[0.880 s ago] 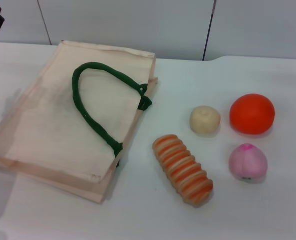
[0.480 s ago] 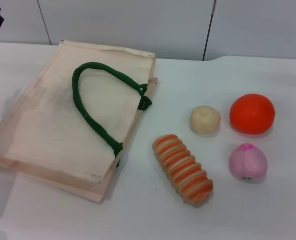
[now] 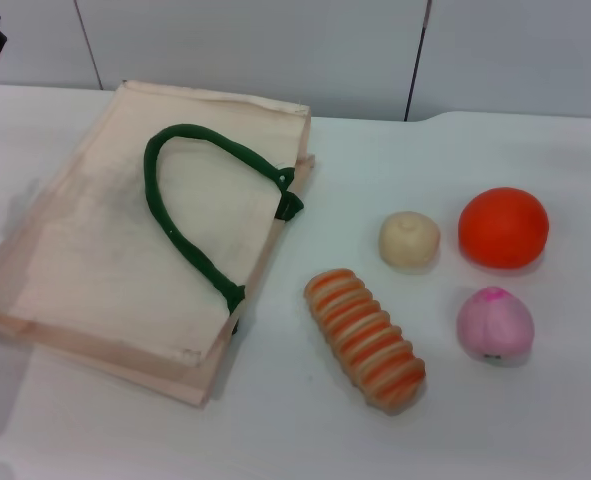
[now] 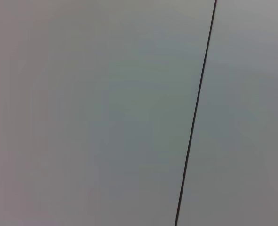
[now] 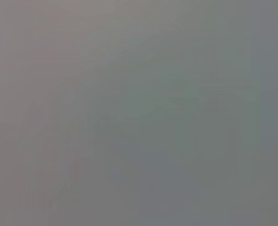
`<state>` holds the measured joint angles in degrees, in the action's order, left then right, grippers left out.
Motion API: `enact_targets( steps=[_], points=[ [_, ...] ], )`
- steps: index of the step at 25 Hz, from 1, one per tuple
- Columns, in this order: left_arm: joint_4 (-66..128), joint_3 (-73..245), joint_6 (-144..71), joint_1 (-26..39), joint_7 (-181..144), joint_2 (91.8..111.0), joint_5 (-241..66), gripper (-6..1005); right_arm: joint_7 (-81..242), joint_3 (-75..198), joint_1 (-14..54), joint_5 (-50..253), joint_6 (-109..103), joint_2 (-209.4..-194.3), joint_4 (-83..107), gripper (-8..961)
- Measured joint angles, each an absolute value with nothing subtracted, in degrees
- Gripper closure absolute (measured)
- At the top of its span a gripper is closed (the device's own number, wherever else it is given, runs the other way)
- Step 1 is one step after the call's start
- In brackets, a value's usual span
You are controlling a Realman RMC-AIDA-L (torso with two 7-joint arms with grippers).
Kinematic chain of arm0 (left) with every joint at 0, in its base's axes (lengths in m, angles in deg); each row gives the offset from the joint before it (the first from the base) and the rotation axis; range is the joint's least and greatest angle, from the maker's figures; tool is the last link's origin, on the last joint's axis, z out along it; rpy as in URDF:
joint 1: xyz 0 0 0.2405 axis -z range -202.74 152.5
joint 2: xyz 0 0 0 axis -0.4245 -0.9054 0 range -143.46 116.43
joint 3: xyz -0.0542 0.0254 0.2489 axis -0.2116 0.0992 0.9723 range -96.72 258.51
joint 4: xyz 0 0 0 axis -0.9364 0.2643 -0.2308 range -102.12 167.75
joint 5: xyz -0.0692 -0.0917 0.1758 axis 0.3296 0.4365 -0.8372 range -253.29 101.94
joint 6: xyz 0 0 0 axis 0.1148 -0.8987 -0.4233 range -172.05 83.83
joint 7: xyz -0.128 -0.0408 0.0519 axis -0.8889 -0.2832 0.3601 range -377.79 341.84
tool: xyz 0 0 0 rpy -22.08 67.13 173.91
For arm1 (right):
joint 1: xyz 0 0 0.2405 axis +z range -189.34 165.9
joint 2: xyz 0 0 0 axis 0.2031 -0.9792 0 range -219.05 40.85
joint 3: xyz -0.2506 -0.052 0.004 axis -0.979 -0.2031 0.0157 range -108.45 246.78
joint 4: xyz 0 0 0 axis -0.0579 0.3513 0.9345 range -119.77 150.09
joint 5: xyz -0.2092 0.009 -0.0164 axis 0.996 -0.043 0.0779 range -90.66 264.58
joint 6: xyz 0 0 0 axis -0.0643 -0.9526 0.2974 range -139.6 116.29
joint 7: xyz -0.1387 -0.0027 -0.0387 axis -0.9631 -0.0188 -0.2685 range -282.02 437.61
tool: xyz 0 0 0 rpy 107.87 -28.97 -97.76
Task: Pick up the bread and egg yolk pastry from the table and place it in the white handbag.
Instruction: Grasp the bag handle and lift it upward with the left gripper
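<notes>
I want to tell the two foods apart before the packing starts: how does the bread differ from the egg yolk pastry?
The bread is long and ridged; the egg yolk pastry is round and smooth. The bread has orange and cream stripes; the pastry is plain pale cream. The bread is clearly bigger than the pastry and lies nearer the robot, at a slant. Both rest untouched on the table, beside the white handbag, not in it.

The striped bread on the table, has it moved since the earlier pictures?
No. The bread lies in the same spot, between the white handbag and the pink ball, at the same slant, and no gripper is near it.
</notes>
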<state>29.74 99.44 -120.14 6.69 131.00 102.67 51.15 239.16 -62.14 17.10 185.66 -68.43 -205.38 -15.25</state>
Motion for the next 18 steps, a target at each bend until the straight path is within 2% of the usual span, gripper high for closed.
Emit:
enact_targets(
  steps=[7,10,14,18],
  points=[
    [29.49,99.65,-119.91,6.62,127.88,102.54,48.63,137,239.16,-62.14,17.23,185.66,-68.43,-205.38,-15.05,175],
    [28.36,99.7,-119.5,6.52,119.71,101.4,42.37,137,239.16,-62.14,17.16,185.66,-68.41,-205.38,-14.82,178],
    [23.39,99.7,-117.81,6.68,99.02,98.76,28.76,137,239.16,-62.14,17.11,185.66,-68.37,-205.38,-14.81,180],
    [14.38,99.71,-117.63,7.21,79.4,97.85,15.31,138,239.16,-62.14,17.16,185.66,-68.35,-205.38,-14.81,183]
  ],
)
